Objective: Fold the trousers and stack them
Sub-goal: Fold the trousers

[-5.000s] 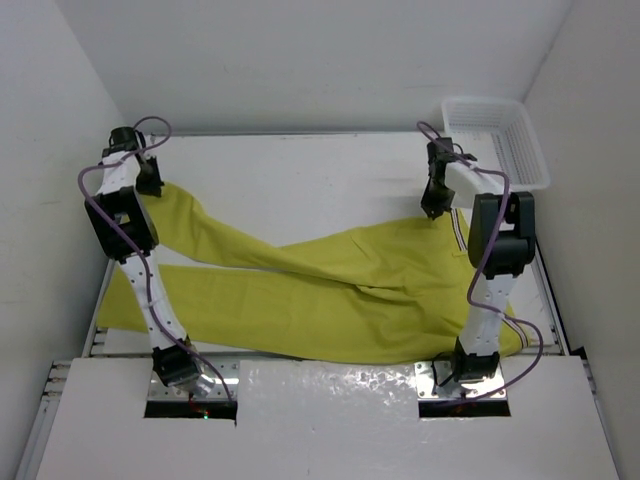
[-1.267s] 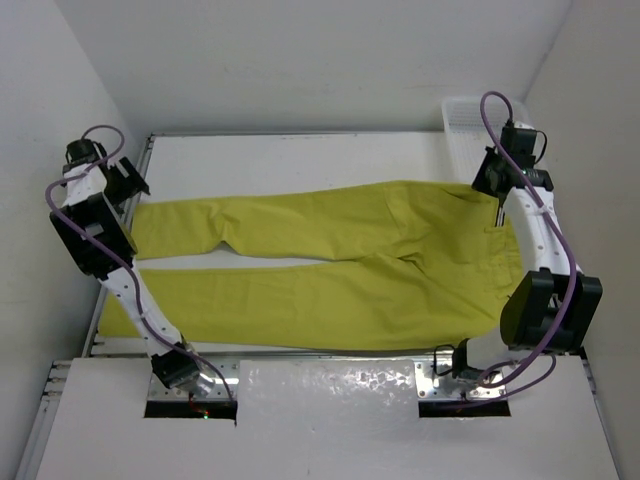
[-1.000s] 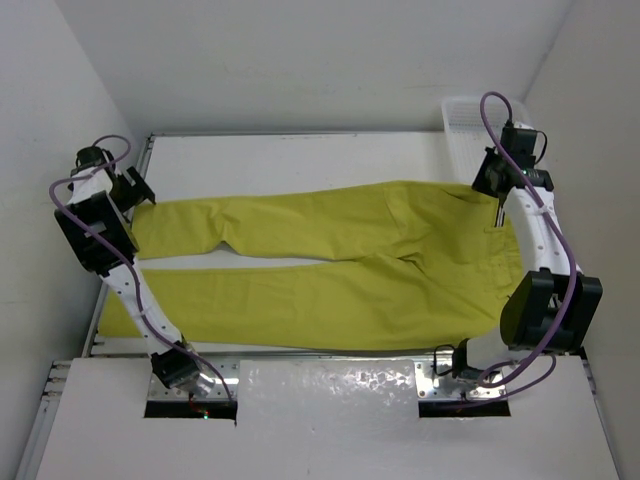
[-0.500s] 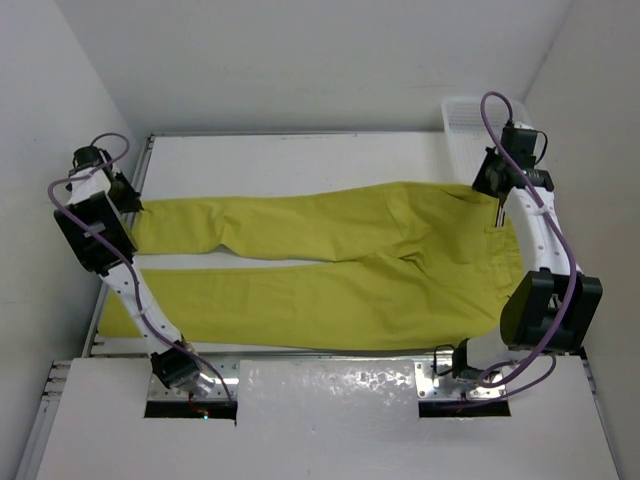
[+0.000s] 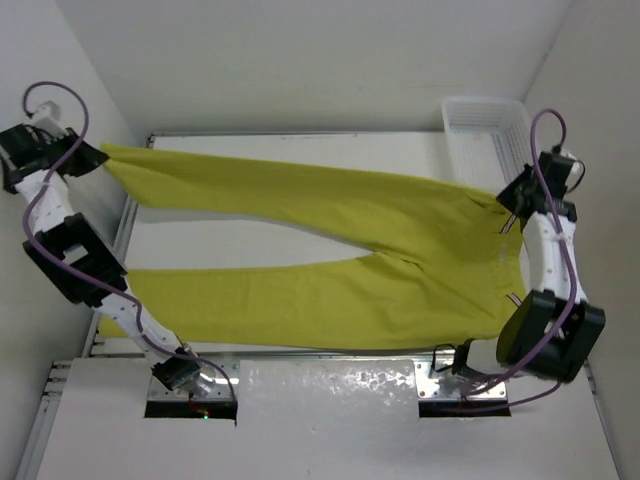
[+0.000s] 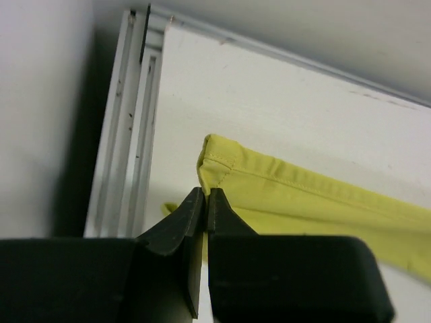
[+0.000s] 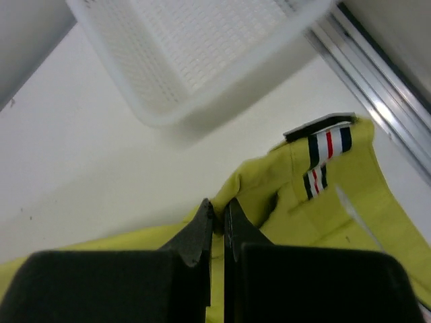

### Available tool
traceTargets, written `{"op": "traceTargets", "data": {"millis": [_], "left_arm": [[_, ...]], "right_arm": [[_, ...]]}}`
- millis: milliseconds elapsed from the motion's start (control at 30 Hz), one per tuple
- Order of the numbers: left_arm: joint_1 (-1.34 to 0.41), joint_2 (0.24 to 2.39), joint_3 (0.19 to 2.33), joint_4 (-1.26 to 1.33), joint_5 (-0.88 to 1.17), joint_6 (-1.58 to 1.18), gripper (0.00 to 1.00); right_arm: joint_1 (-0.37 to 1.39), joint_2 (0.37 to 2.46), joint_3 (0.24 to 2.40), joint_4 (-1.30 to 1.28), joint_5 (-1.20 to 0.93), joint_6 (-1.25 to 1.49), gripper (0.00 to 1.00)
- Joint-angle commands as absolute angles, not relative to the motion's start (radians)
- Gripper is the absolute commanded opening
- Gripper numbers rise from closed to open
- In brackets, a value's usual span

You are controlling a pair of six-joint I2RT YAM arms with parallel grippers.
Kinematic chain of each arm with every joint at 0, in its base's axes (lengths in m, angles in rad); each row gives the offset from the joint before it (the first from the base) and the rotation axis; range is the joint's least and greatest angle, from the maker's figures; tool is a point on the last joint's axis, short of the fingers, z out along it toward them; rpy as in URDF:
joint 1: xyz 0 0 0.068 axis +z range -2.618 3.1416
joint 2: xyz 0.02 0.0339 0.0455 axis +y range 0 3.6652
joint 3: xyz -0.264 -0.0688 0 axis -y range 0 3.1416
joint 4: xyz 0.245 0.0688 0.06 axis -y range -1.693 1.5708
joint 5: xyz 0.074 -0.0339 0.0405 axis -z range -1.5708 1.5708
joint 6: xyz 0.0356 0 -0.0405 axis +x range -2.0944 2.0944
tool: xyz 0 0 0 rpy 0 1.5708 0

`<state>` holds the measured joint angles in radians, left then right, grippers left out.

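The mustard yellow-green trousers (image 5: 330, 250) lie spread across the table, waist at the right, legs to the left. The far leg is lifted and stretched toward the back left corner. My left gripper (image 5: 97, 155) is shut on the hem of that leg (image 6: 215, 168), seen pinched between its jaws in the left wrist view. My right gripper (image 5: 508, 198) is shut on the far waist corner (image 7: 259, 182); striped trim (image 7: 326, 148) shows beside it. The near leg (image 5: 250, 305) lies flat along the table's front.
A white plastic basket (image 5: 495, 130) stands at the back right corner, also in the right wrist view (image 7: 195, 54). A metal rail (image 6: 128, 134) runs along the table's left edge. White walls close in on both sides.
My left gripper has risen and swung back left, pulling the far leg up and taut. My right gripper has moved right and forward with the waist corner.
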<state>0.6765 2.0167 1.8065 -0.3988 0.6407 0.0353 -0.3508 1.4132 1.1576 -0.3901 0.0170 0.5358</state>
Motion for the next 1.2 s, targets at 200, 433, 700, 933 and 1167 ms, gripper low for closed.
{"op": "traceTargets", "data": {"millis": [200, 433, 700, 933, 1167], "left_arm": [[0.955, 1.746, 1.353, -0.776, 0.894, 0.791, 0.00], [1.112, 1.761, 1.190, -0.823, 0.864, 1.010, 0.00], [1.112, 1.773, 1.334, -0.949, 0.914, 1.066, 0.00], [1.123, 1.773, 1.537, -1.092, 0.913, 1.101, 0.00], [1.227, 1.729, 1.402, -1.161, 0.850, 1.358, 0.00]], "right_arm": [[-0.417, 0.861, 0.499, -0.098, 0.228, 0.794, 0.00], [-0.454, 0.791, 0.420, -0.224, 0.315, 0.772, 0.00], [-0.456, 0.902, 0.587, -0.316, 0.298, 0.716, 0.00], [-0.472, 0.945, 0.888, -0.596, 0.484, 0.652, 0.00], [-0.508, 0.833, 0.775, -0.690, 0.410, 0.655, 0.00]]}}
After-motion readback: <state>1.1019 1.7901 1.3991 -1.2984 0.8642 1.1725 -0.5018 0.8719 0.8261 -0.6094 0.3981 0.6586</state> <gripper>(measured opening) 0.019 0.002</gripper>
